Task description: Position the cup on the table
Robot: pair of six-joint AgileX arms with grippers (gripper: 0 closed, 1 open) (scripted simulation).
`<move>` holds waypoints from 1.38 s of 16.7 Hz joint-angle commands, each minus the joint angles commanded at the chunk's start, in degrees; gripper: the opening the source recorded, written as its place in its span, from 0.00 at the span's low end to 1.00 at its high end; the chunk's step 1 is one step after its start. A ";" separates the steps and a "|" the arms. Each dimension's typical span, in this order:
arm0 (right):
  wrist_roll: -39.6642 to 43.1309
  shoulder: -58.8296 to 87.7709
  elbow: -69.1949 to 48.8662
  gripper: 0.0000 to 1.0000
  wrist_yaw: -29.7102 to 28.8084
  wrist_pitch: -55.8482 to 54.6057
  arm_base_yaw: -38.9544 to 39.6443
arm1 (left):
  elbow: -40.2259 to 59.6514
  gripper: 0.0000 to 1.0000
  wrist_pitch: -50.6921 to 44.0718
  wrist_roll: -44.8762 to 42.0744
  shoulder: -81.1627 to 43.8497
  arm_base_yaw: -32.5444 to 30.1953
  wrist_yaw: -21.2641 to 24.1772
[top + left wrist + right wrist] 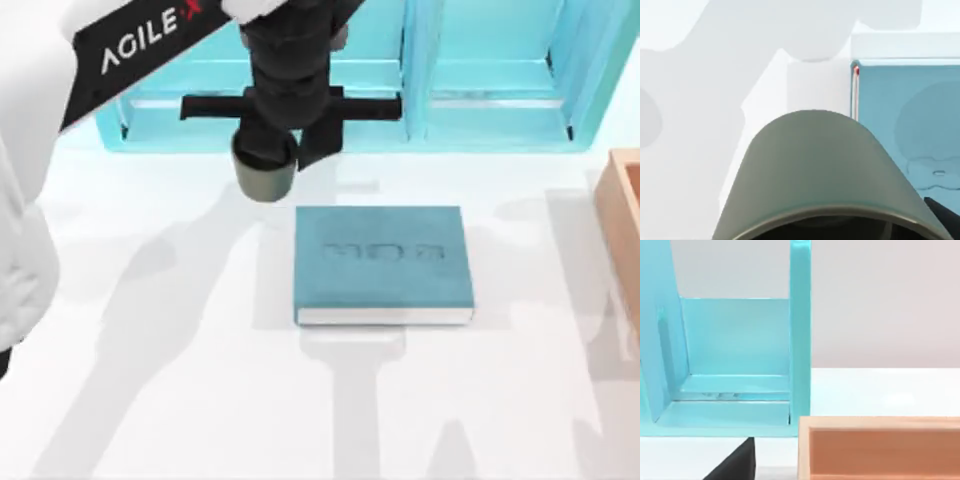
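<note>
My left gripper is shut on the cup, a small dark olive-green cylinder. It holds the cup over the white table, just in front of the turquoise shelf and behind the teal book's rear left corner. In the left wrist view the cup looms close with its open mouth toward the camera, and the table lies beyond it. I cannot tell whether the cup's base touches the table. A dark part of my right gripper shows near the shelf's foot, at the lower left of the right wrist view.
A teal book lies flat mid-table. The turquoise shelf unit runs along the back. A wooden box stands at the right edge. Open white surface spreads left and front of the book.
</note>
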State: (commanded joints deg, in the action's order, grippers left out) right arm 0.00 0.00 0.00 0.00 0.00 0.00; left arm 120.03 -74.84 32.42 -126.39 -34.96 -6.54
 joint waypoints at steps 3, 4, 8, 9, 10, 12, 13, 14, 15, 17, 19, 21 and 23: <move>0.00 0.00 0.00 1.00 0.00 0.00 0.00 | -12.94 0.00 0.19 -8.04 7.98 8.82 3.72; 0.00 0.00 0.00 1.00 0.00 0.00 0.00 | -16.73 0.00 0.28 -10.61 10.56 11.62 4.90; 0.00 0.00 0.00 1.00 0.00 0.00 0.00 | -25.70 0.00 0.38 -18.00 17.73 19.52 8.30; 0.00 0.00 0.00 1.00 0.00 0.00 0.00 | -26.42 0.00 0.35 -18.70 18.36 20.22 8.62; 0.00 0.00 0.00 1.00 0.00 0.00 0.00 | -26.55 0.00 0.34 -18.83 18.47 20.36 8.69; 0.00 0.00 0.00 1.00 0.00 0.00 0.00 | -26.55 0.00 0.34 -18.83 18.47 20.36 8.69; 0.00 0.00 0.00 1.00 0.00 0.00 0.00 | -26.40 0.00 0.30 -18.87 18.15 20.14 8.43; 0.00 0.00 0.00 1.00 0.00 0.00 0.00 | -26.58 0.00 0.49 -18.93 18.16 20.13 8.44; 0.00 0.00 0.00 1.00 0.00 0.00 0.00 | -27.32 0.00 1.28 -19.08 18.15 20.16 8.47; 0.00 0.00 0.00 1.00 0.00 0.00 0.00 | -30.12 0.00 4.54 -19.24 18.01 20.62 8.59; 0.00 0.00 0.00 1.00 0.00 0.00 0.00 | -33.87 0.00 9.00 -19.54 17.59 21.11 8.69; 0.00 0.00 0.00 1.00 0.00 0.00 0.00 | -37.45 0.00 12.87 -19.95 17.05 21.41 8.73; 0.00 0.00 0.00 1.00 0.00 0.00 0.00 | -39.04 0.00 14.47 -20.11 16.78 21.61 8.72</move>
State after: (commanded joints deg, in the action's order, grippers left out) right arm 0.00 0.00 0.00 0.00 0.00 0.00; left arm 80.99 -60.36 12.31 -109.61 -13.35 2.17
